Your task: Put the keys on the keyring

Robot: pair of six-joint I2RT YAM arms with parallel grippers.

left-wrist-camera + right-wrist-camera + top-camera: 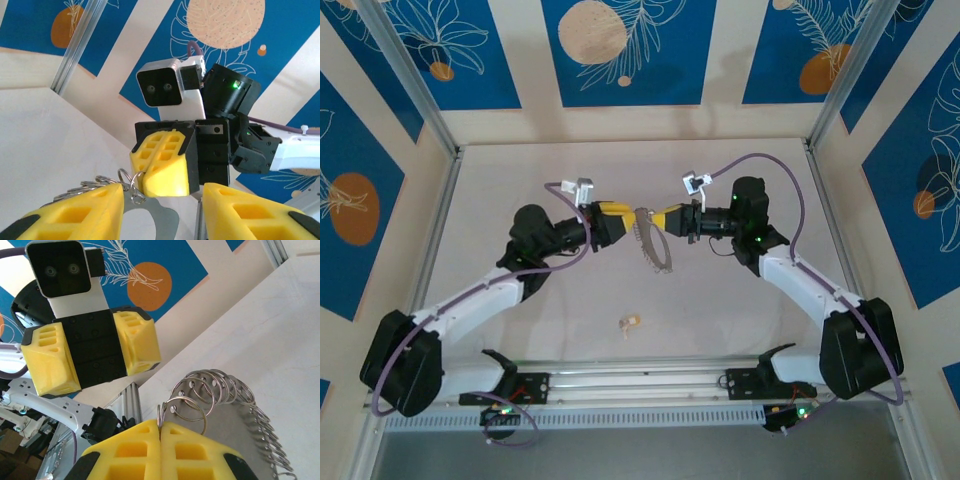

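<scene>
both arms are reaching in from the near corners of the table (500, 190), elbows bending outward, wrists pointing at each other tip to tip. the left tool (618, 214) is holding its jaws apart, while the right tool (665, 218) is pressing its fingers (192, 450) together, pinching the keyring (215, 390).

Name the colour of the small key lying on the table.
Pale gold; the key shows best in the top external view.

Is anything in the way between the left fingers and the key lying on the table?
Nothing visible. The key lies alone on the bare table. The left gripper, fingers apart, is up at the keyring, which the right gripper pinches. The stretch down to the key looks open.
</scene>
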